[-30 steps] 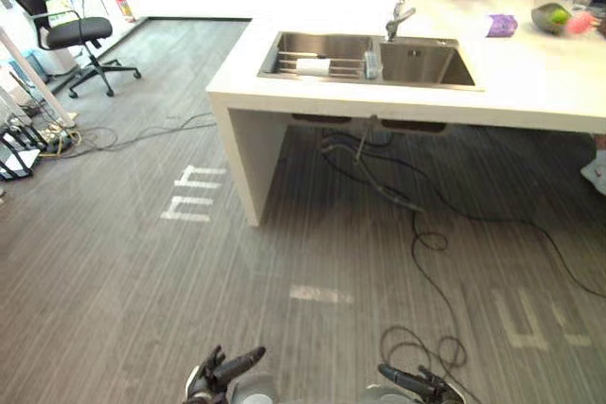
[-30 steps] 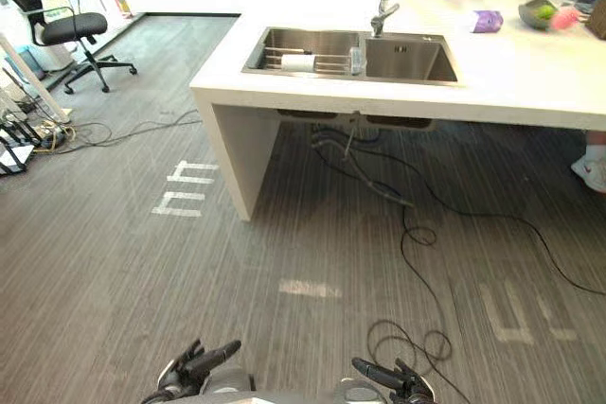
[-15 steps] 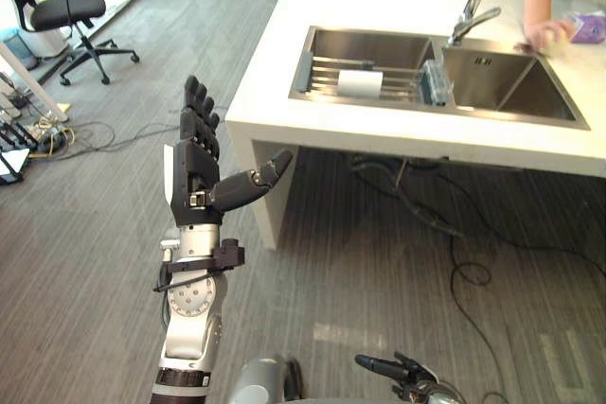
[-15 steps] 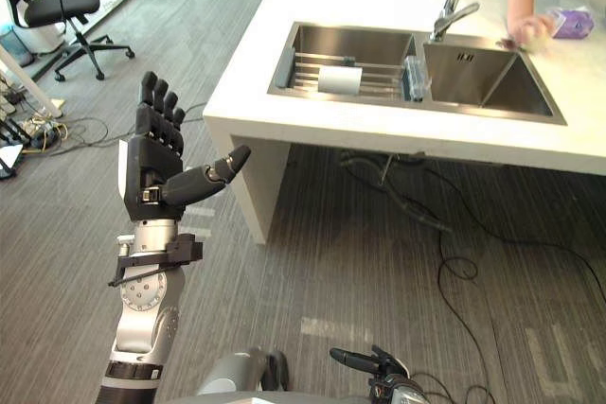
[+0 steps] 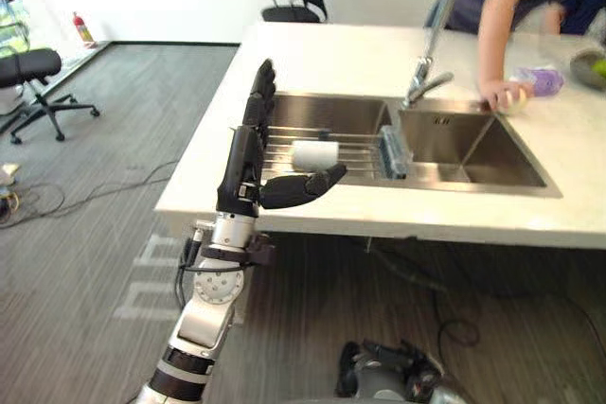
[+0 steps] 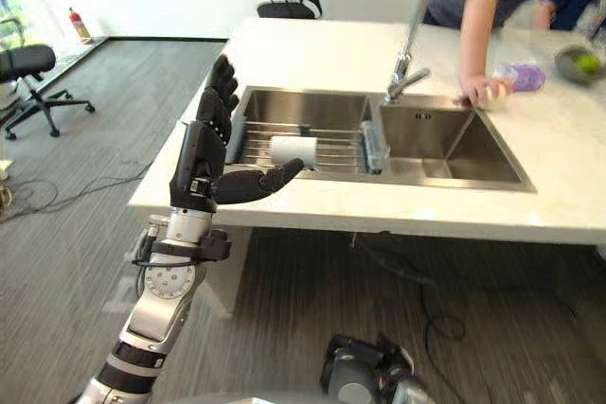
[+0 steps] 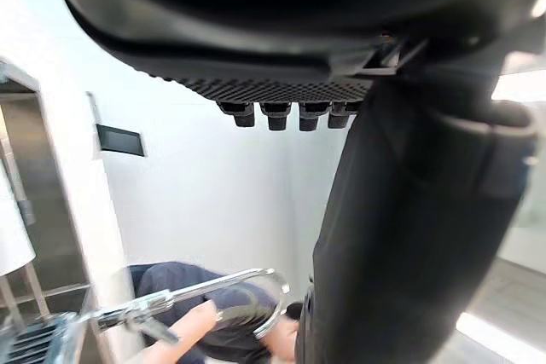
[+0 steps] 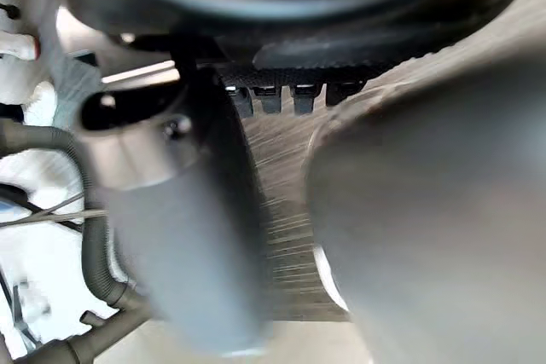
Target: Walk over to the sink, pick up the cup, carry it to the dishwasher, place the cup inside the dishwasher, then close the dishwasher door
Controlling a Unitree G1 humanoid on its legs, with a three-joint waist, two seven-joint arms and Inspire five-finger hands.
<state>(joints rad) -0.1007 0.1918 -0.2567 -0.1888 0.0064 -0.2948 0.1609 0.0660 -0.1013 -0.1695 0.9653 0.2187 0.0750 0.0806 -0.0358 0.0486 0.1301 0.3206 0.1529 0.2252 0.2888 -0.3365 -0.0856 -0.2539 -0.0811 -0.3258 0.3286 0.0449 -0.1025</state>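
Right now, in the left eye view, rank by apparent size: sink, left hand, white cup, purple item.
1. sink
2. left hand, enlarged by nearness to the camera
3. white cup and purple item: they look alike, so no ranking

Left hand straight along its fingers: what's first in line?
Likely nothing: left hand points up over the counter, depth unclear. Cup sits off to its thumb side.

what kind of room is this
Probably an office or lab with a demo kitchen island: a white counter with a double steel sink and faucet, and a wheeled office chair on grey flooring.
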